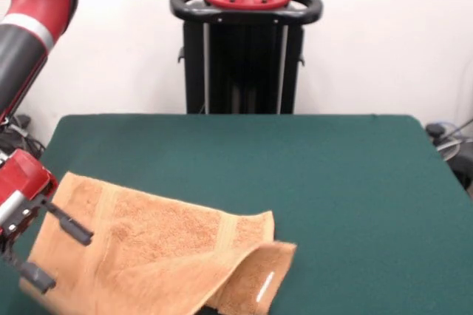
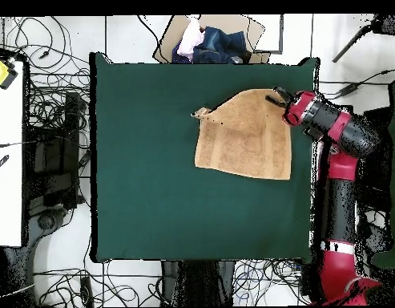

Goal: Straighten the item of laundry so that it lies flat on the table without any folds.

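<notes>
The item of laundry (image 1: pixel 162 256), an orange-tan terry towel, lies at the near left of the green table (image 1: pixel 332 182). Its near right corner is folded over onto itself, and a small white tag (image 1: pixel 264 286) shows on that flap. From above, the towel (image 2: pixel 244 136) sits near the table's (image 2: pixel 152 176) upper right, with the folded corner (image 2: pixel 203 113) pointing left. My gripper (image 1: pixel 53 251) hangs at the towel's left edge in the front view, open, its two dark fingers apart with nothing held. In the overhead view the gripper (image 2: pixel 275 95) is at the towel's top right corner.
The red and black arm (image 2: pixel 336 160) runs along the table's right side in the overhead view. A box of clothes (image 2: pixel 207 40) sits beyond the top edge. Cables cover the floor around the table, and a white bench (image 2: pixel 6 144) stands at the left.
</notes>
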Available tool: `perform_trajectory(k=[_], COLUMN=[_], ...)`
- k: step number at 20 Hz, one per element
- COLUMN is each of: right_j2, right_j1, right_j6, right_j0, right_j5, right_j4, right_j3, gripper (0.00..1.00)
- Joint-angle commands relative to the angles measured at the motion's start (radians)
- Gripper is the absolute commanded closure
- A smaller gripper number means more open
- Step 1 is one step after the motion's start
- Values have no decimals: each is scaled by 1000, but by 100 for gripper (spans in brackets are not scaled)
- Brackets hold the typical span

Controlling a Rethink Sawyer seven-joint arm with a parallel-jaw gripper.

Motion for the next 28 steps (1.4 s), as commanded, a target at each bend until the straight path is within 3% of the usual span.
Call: perform_trajectory(k=[1, 10, 13, 14, 17, 22, 23, 25, 27, 28], right_j2=[-66, -51, -43, -29, -5, -191, -273, -497, -638, -651], right_j1=[-2, 8, -15, -37, -133, -502, -596, -702, -672, -637], right_j6=[-58, -34, -52, -63, 63, 516, 591, 674, 573, 503], right_j0=[37, 16, -48, -88, -191, -63, -1, 156, 255, 265], right_j5=[-46, -92, -192, -256, -538, -942, -1078, -1305, -1527, -1619], right_j4=[53, 69, 3, -45, -219, -424, -435, -360, -233, -189], right_j3=[-108, -53, 87, 184, 521, 736, 764, 782, 796, 810], gripper=[0, 0, 0, 0, 0, 0, 0, 0, 0, 0])
